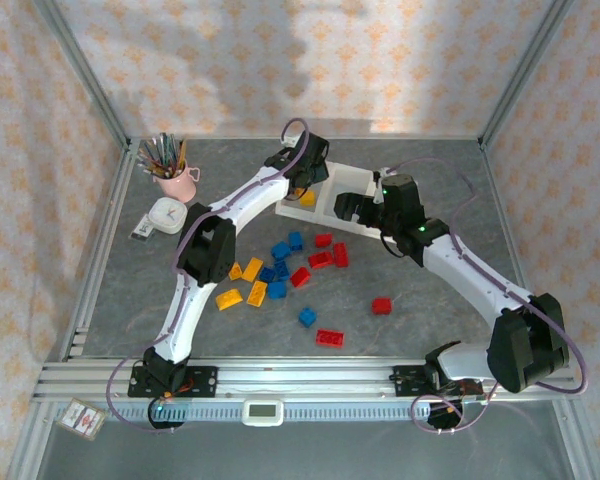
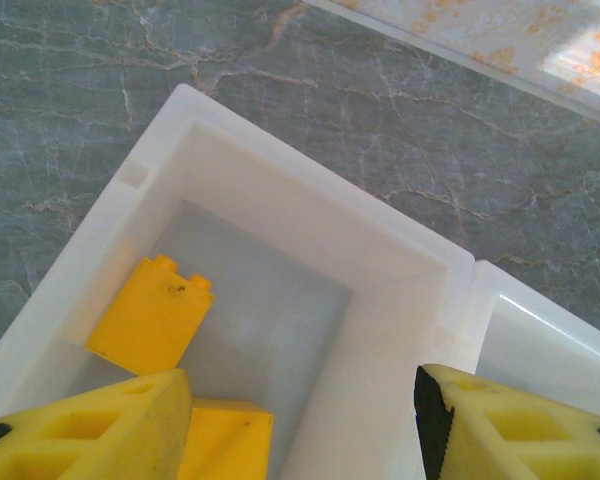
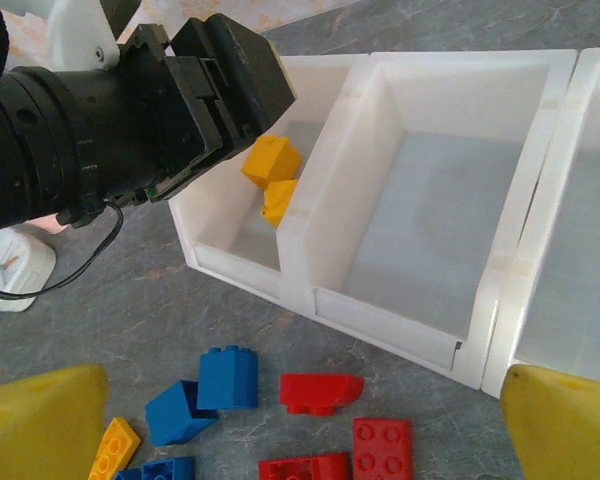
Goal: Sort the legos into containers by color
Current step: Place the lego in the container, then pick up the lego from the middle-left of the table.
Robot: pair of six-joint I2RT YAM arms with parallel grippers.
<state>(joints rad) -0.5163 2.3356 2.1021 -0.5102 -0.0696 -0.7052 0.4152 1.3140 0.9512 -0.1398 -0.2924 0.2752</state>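
Marbled grey tabletop; 2 yellow studded legos

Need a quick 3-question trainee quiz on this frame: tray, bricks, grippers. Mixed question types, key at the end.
1. Multiple choice: what colour are the small studded plastic bricks in the end compartment of the long white translucent plastic tray below the left gripper? A red, B blue, C yellow.
2. True or false: the right gripper is clamped on a red brick.
3. Fill in: ___ bricks show in that end compartment.
Key: 1 C. 2 false, its jaws stand open with nothing between them. 3 two.
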